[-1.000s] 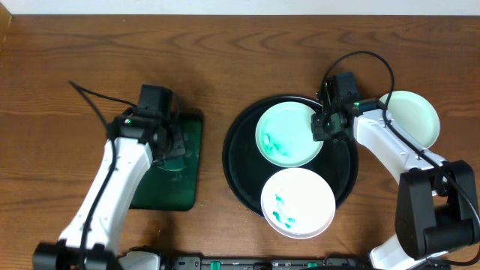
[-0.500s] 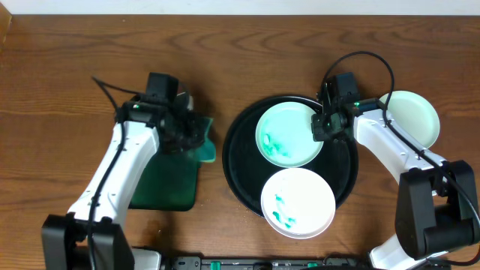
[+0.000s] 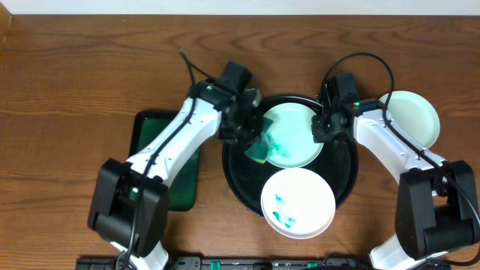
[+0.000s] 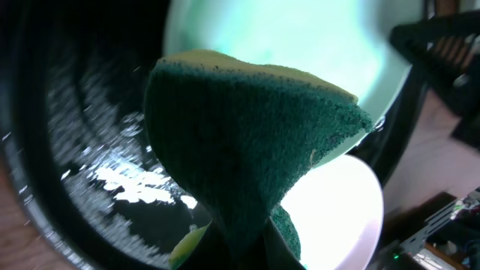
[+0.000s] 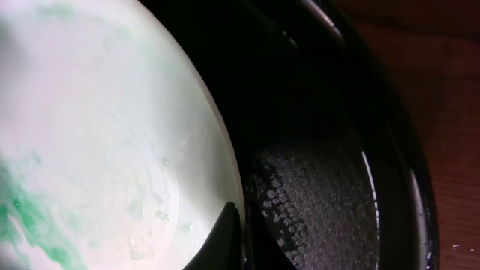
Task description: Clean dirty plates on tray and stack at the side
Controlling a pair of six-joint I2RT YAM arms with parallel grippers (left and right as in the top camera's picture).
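Overhead view: glossy black tray (image 3: pixel 241 184) at centre of table (image 3: pixel 75 75), carrying two of three white plates. Upper plate (image 3: pixel 292 139), heavily smeared teal, at 12 o'clock on tray; lower plate (image 3: pixel 298 202), lightly smeared, at 6 o'clock and reaching past the raised rim; third plate (image 3: pixel 412 120), no smear visible, off tray on bare wood at 3 o'clock. Right gripper (image 3: pixel 324 126) pinched tight on upper plate's rim at its 3 o'clock, apparently to steady it. Left gripper (image 3: pixel 247 136) clenched on sponge (image 4: pixel 247 150), green scouring face over yellow backing, poised at upper plate's 9 o'clock edge; dark green rectangular tray (image 3: pixel 184 184) at 9 o'clock of black tray. Plates judged stiff, thin and light, likely slick given droplets on tray floor; best taken by the rim in an edge pinch, never by the flat centre; likely to slide under wiping unless held. Sponge judged soft, folding under grip. No brand, label or legible writing anywhere in view
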